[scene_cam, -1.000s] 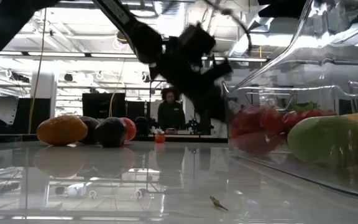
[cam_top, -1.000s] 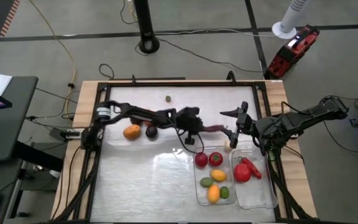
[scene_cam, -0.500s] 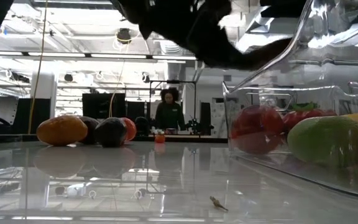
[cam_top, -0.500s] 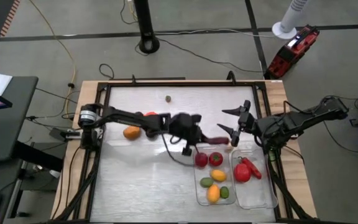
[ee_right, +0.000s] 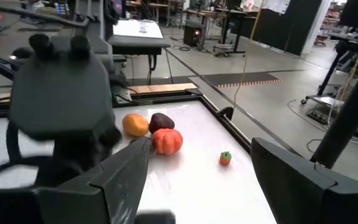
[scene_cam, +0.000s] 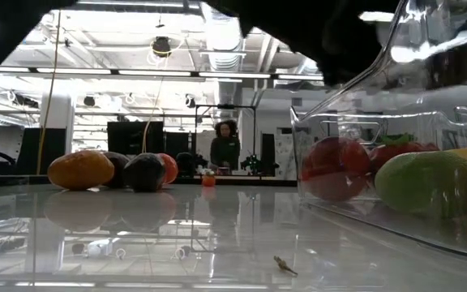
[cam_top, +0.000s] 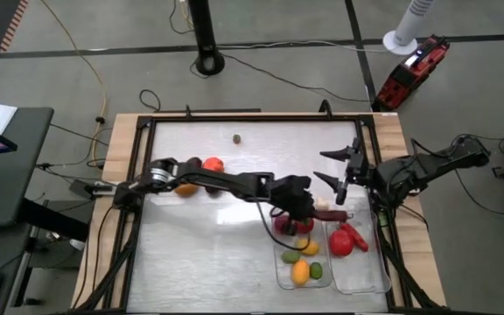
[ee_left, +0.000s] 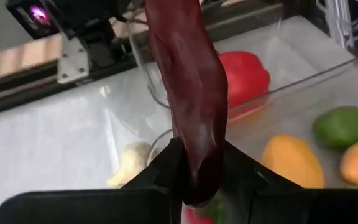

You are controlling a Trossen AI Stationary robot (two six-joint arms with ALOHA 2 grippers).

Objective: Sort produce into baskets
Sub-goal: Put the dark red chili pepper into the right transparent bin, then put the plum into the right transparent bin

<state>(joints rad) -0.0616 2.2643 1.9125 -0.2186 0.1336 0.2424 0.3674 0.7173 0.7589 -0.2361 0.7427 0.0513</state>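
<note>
My left gripper [cam_top: 309, 208] hangs over the far end of the left clear bin [cam_top: 280, 262] and is shut on a long dark red vegetable [ee_left: 191, 93]. The vegetable's free end [cam_top: 343, 215] reaches toward the right clear bin [cam_top: 376, 271]. The left bin holds red, yellow, orange and green produce [cam_top: 304, 254]. The right bin holds a red pepper [cam_top: 346, 240]. My right gripper [cam_top: 338, 171] is open and empty beyond the right bin. An orange fruit [cam_top: 185, 185], a dark one [ee_right: 161, 120] and a red tomato [cam_top: 213, 164] lie at the far left. My left gripper pinches the long dark red vegetable between its two fingers [ee_left: 163, 168], at one end [ee_left: 197, 177] of it. The vegetable runs on along the fingers, out past their tips. It is lifted clear, above the bins.
A small white piece [cam_top: 321, 202] lies on the table just beyond the bins. A small fruit [cam_top: 236, 137] sits near the far edge. The near left of the table [cam_top: 191, 254] is bare. A person [scene_cam: 225, 150] stands in the room behind.
My left gripper has gone toward the table's right and near edges, carrying the long dark red vegetable from mid-table to over the bins' far ends. My right gripper has drawn back a little toward the right edge.
</note>
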